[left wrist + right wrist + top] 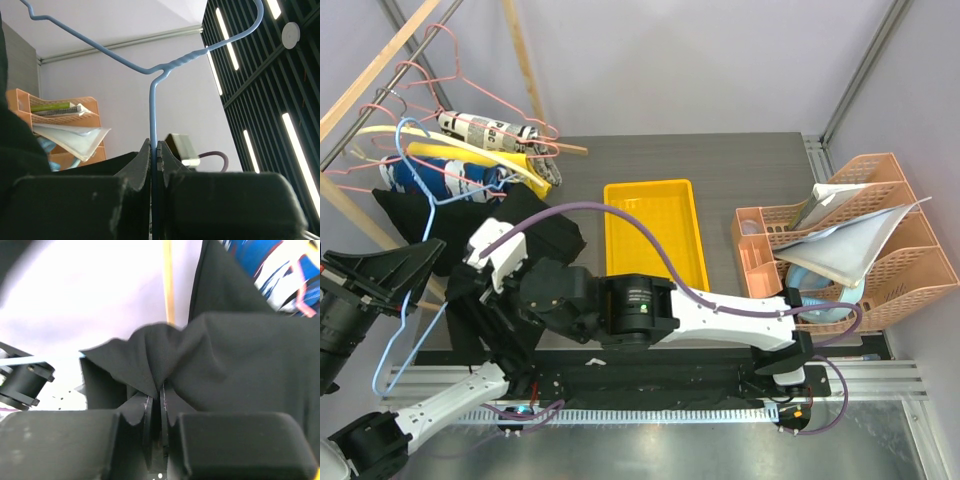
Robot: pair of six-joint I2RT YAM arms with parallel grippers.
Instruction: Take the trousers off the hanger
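The black trousers (545, 240) hang in a bunch at the left of the table, partly behind my right arm; they also show in the right wrist view (240, 360). My right gripper (156, 390) is shut on a fold of the trousers. The light blue wire hanger (415, 290) runs from near the rack down to the lower left. My left gripper (154, 147) is shut on the hanger's wire (153, 110); its hook curves overhead. In the top view the left gripper (415, 262) is at the far left.
A wooden rack (380, 70) at the far left holds pink hangers (470, 75) and rolled patterned clothes (480, 150). A yellow tray (655, 225) lies mid-table. Orange file trays (850, 240) with papers stand at the right.
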